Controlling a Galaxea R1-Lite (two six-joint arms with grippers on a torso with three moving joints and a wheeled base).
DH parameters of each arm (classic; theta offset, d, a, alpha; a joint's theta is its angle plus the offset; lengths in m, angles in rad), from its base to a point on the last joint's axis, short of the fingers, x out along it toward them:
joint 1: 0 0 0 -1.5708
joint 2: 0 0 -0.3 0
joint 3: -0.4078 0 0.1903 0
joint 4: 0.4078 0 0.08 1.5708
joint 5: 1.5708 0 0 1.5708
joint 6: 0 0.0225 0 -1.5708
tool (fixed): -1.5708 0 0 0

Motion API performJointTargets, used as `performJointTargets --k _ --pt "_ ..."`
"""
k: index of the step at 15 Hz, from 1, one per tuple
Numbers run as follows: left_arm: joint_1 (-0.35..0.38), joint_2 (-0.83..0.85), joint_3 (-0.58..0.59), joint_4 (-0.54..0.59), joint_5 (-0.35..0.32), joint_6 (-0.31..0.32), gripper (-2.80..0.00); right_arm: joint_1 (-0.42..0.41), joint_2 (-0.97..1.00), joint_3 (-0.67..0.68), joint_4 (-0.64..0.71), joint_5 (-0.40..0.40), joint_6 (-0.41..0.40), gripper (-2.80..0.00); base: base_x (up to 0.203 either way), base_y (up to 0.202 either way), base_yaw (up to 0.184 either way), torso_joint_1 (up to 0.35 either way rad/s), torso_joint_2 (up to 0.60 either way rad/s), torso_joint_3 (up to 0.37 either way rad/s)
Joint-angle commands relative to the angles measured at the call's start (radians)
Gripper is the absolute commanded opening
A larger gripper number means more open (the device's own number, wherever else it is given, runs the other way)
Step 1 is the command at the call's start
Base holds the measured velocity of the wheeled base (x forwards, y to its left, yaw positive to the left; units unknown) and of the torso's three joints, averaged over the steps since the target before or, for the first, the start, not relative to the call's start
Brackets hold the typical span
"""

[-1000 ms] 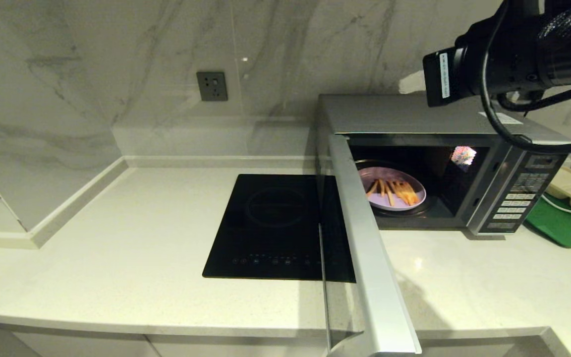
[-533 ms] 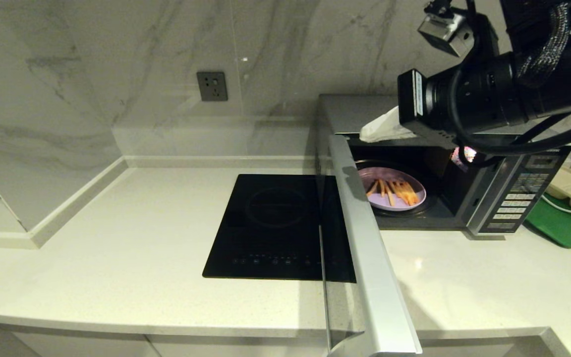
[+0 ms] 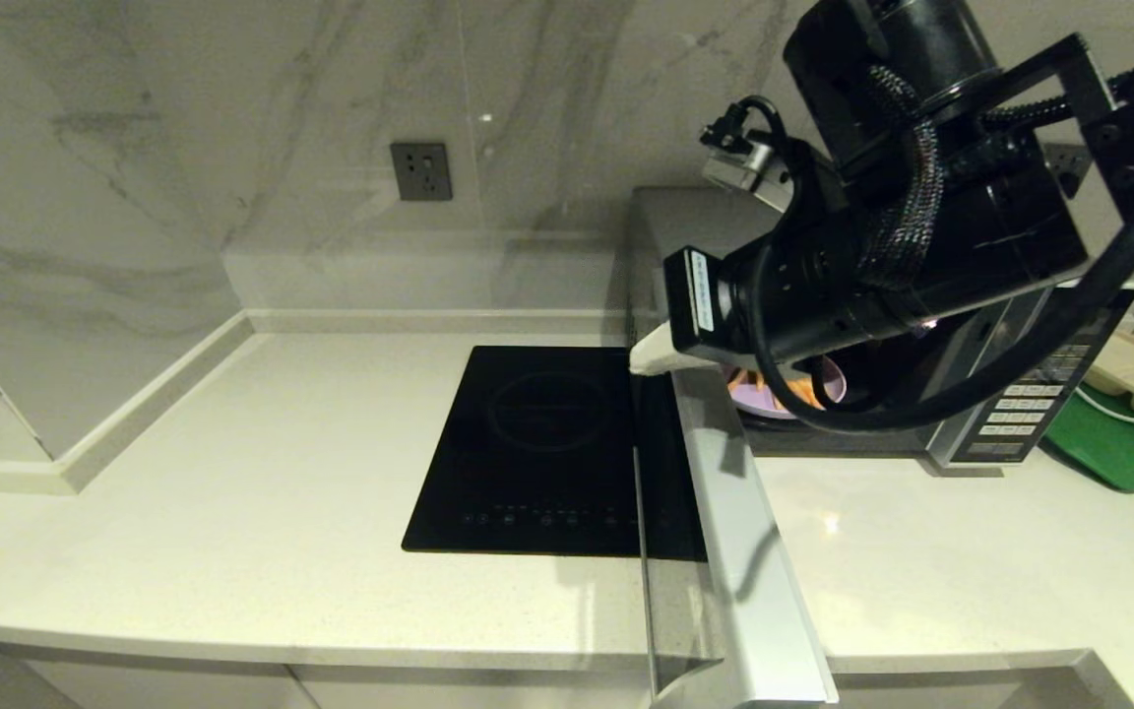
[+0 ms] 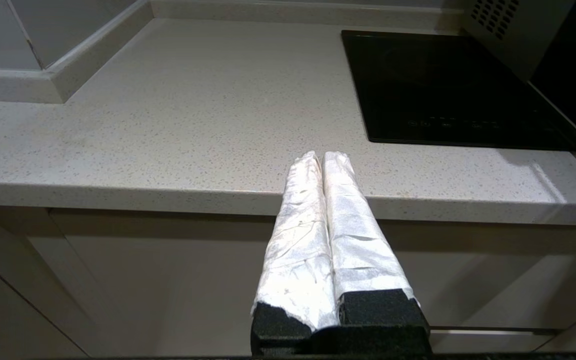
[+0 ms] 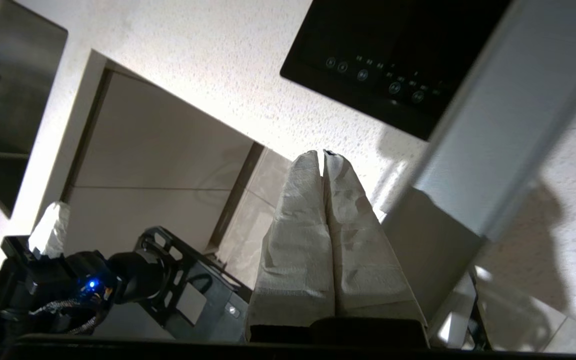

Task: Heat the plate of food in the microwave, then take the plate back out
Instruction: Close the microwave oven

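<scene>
The silver microwave (image 3: pixel 1020 394) stands at the back right with its door (image 3: pixel 744 551) swung wide open towards me. Inside, only a sliver of the lilac plate of food (image 3: pixel 769 399) with orange sticks shows beneath my right arm. My right gripper (image 3: pixel 651 356) is shut and empty, its white-wrapped tip by the door's top edge near the hinge, on the cooktop side. In the right wrist view the right gripper (image 5: pixel 323 155) hangs beside the silver door (image 5: pixel 513 115); whether it touches is unclear. My left gripper (image 4: pixel 323 156) is shut and parked low before the counter's front edge.
A flat black cooktop (image 3: pixel 537 443) is set into the pale counter left of the door. A green tray (image 3: pixel 1118 443) lies to the right of the microwave. A wall socket (image 3: pixel 420 170) sits on the marble backsplash. The open door juts past the counter's front edge.
My right arm has swung down and to the left from the upper right, crossing the microwave opening. It now covers most of the plate, with its gripper tip at the door's top edge.
</scene>
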Motion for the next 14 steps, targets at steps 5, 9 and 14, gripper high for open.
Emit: performJointTargets --k 5,9,14 --pt "0.000 0.000 0.000 -0.001 0.000 -0.001 -2.80 0.013 0.010 0.017 0.054 -0.047 0.049 -2.80 0.000 0.000 0.000 0.000 0.00 0.000" --pt "0.000 0.000 0.000 -0.001 0.000 -0.001 -2.80 0.011 -0.032 0.095 0.052 -0.156 0.087 -2.80 0.000 0.000 0.000 0.001 0.00 0.006" --pt "0.000 0.000 0.000 -0.001 0.000 -0.001 -2.80 -0.037 -0.161 0.219 0.020 -0.224 0.110 -2.80 0.000 0.000 0.000 0.000 0.00 0.000"
